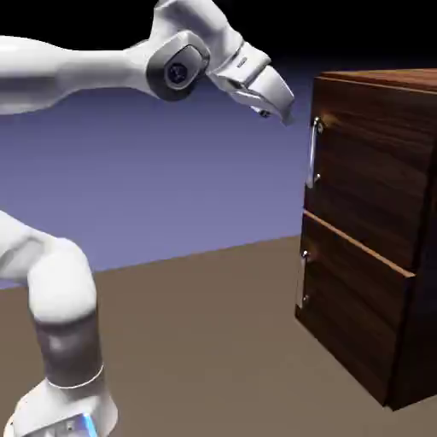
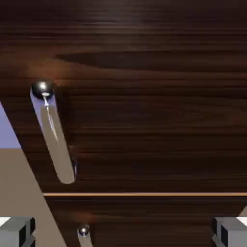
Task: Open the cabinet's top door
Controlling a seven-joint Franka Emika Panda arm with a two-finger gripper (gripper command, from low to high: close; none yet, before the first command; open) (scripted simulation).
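The dark wood-grain cabinet (image 1: 375, 230) stands at the right of the exterior view. Its top door (image 1: 367, 162) is flush and carries a vertical silver bar handle (image 1: 314, 152) near its left edge. My gripper (image 1: 277, 109) hangs just left of and slightly above that handle, a small gap away, touching nothing. In the hand view the top door (image 2: 144, 96) fills the picture and its handle (image 2: 52, 132) slants at the left. My fingertips (image 2: 17, 231) sit wide apart at the bottom corners, open with nothing between them.
The lower door (image 1: 350, 316) sits below with its own silver handle (image 1: 302, 280), whose top end (image 2: 83, 232) shows in the hand view. A thin orange-brown edge (image 2: 144, 194) separates the doors. The brown tabletop (image 1: 196, 341) stretches left of the cabinet.
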